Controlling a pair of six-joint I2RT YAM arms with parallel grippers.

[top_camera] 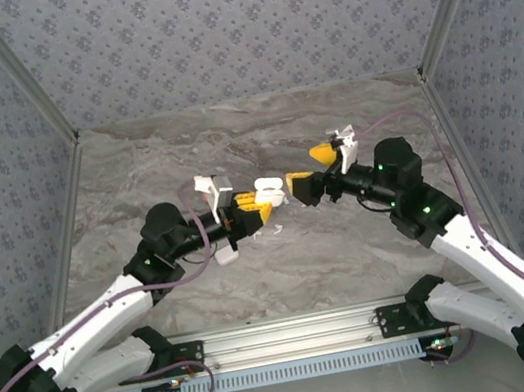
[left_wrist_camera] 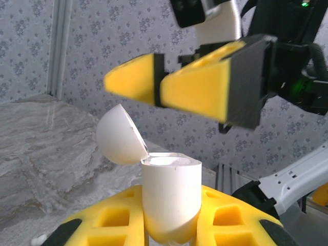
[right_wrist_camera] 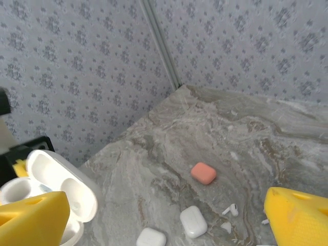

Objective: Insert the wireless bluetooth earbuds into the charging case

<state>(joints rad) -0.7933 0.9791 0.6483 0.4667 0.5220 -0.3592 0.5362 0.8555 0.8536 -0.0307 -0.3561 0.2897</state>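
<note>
Our left hand (top_camera: 256, 207) grips one open white case (left_wrist_camera: 169, 195); right hand (top_camera: 311, 171) gapes. Two closed white cases (right_wrist_camera: 193, 221); one coral case (right_wrist_camera: 203, 173) at their twelve o'clock.

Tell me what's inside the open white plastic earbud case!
The open white plastic charging case shows a hollow lid and one round well that looks empty. A yellow foam finger covers the rest of the base, so that part is hidden.

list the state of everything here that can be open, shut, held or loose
held white case, lid open
left fingers, shut on the held white case
right fingers, open, empty
pink case, closed, on the table
two other white cases, closed, on the table
earbuds, loose on the table
</note>
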